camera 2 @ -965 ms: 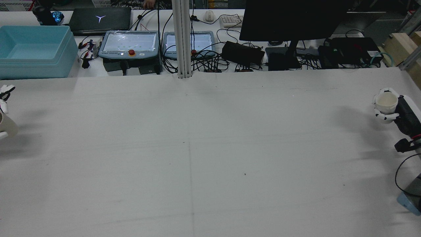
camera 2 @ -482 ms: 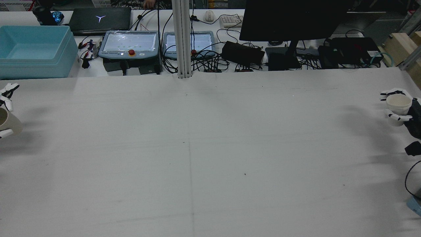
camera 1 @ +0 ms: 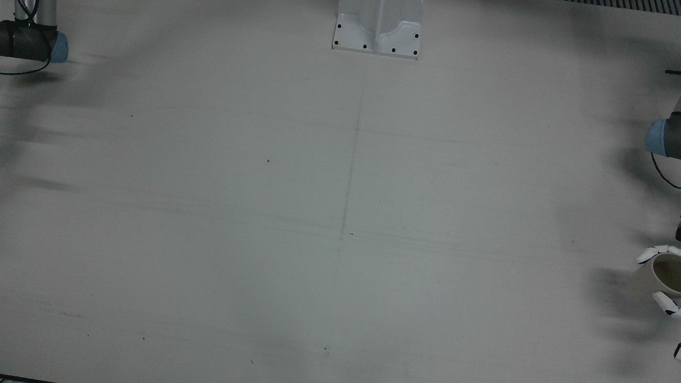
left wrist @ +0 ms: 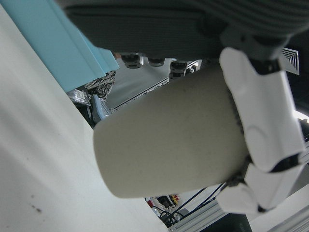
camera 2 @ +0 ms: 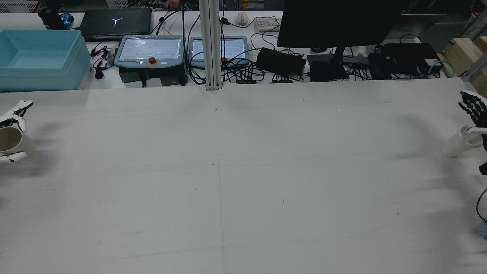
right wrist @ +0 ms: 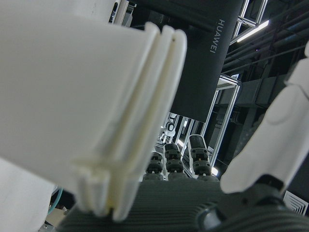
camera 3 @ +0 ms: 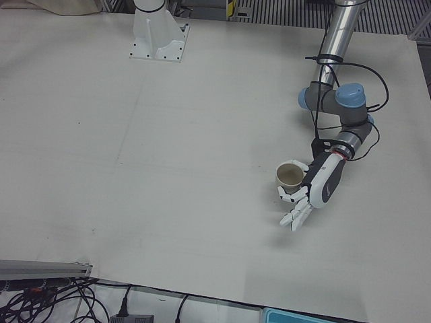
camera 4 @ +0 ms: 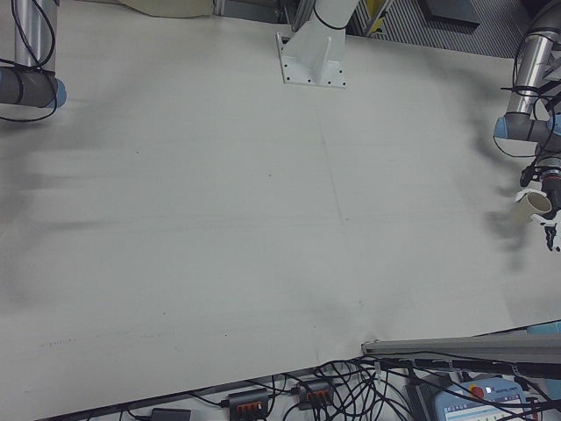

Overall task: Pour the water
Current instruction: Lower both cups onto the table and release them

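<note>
A beige cup (camera 2: 9,140) (camera 3: 289,176) (camera 1: 657,276) is held above the table's far left edge in the rear view. My left hand (camera 2: 15,112) (camera 3: 322,183) is around it, with one finger (left wrist: 260,121) curled on its wall near the rim and the other fingers stretched out. A white ribbed-rim cup (camera 2: 456,143) (right wrist: 72,96) stands at the far right edge. My right hand (camera 2: 473,108) is beside and behind it, fingers spread away from the wall, and one white finger lies near the rim. No water can be seen in either cup.
Beyond the far edge are a light-blue bin (camera 2: 42,57), two teach pendants (camera 2: 150,51), cables and a dark monitor (camera 2: 335,19). A metal post (camera 2: 211,45) rises at the back middle. The front view has a white pedestal (camera 1: 379,29) at the top.
My right hand moved toward the right edge, the white cup came down lower, and the fingers opened off it. My left hand with the beige cup edged slightly rightward into view.
</note>
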{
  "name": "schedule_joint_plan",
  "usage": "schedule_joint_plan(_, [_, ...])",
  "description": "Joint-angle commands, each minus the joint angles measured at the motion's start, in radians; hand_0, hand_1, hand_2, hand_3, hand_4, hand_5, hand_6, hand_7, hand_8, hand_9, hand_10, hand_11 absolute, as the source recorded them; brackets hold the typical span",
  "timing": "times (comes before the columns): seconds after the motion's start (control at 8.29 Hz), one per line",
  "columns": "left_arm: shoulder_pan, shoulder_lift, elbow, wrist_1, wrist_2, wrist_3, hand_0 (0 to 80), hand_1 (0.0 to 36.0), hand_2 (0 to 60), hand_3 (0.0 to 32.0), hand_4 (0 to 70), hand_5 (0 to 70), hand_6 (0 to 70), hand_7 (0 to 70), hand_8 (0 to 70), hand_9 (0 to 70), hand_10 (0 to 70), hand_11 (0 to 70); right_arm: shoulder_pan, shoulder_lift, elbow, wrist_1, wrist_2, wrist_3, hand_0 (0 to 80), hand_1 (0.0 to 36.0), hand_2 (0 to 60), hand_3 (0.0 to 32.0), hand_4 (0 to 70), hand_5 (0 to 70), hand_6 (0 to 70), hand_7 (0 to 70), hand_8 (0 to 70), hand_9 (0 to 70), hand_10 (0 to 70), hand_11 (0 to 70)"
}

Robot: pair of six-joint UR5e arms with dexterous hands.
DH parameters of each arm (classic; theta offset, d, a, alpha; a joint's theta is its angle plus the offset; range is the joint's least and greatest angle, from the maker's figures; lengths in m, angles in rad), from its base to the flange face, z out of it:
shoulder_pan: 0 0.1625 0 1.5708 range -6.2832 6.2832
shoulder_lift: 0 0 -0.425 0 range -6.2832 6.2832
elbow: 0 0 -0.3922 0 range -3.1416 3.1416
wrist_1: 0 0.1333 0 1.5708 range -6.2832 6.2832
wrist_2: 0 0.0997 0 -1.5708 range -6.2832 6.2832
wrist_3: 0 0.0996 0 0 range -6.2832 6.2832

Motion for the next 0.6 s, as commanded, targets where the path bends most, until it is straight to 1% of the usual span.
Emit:
schedule_joint_plan(0.0, [0.120,-0.019,0.060,-0.010,-0.094,0.000,46.6,24.1,60.0,0.0,45.7,70.0,4.2,10.4,0.4,0.6,1.9,3.4,0.034,-0.002,0.042,-0.001,-0.004,0.003,46.9,2.7,0.0,0.0,4.1,22.9,10.0,12.4,12.7,3.3,3.7,5.6])
schedule_joint_plan(0.12, [0.135,-0.028,0.067,-0.008,-0.099,0.002,46.5,20.8,57.6,0.0,44.7,70.0,4.3,10.5,0.5,0.7,1.8,3.1,0.049,-0.004,0.055,-0.002,-0.004,0.000,46.9,2.7,0.0,0.0,4.1,22.9,10.0,12.4,12.7,3.3,3.7,5.6])
schedule_joint_plan(0.24, [0.135,-0.029,0.065,-0.008,-0.099,0.000,46.3,17.0,43.3,0.0,42.9,70.0,4.3,10.5,0.6,0.7,1.5,2.5,0.059,-0.004,0.062,-0.002,-0.005,0.001,36.7,0.0,0.0,32.0,0.0,0.0,0.0,0.0,2.5,0.0,0.0,0.0])
schedule_joint_plan(0.36, [0.135,-0.031,0.062,-0.007,-0.098,-0.006,45.6,12.6,29.2,0.0,37.9,70.0,3.9,10.4,0.4,0.6,0.6,1.0,0.062,-0.004,0.062,-0.002,-0.005,0.001,36.9,0.0,0.0,32.0,0.0,0.0,0.0,0.0,2.8,0.0,0.0,0.0])
schedule_joint_plan(0.48, [0.135,-0.037,0.059,0.002,-0.096,-0.009,44.7,9.9,18.6,0.0,34.5,53.4,2.7,9.2,0.1,0.4,0.0,0.0,0.063,-0.005,0.062,-0.002,-0.007,0.001,37.0,0.0,0.0,32.0,0.0,0.0,0.0,0.0,3.1,0.0,0.0,0.0])
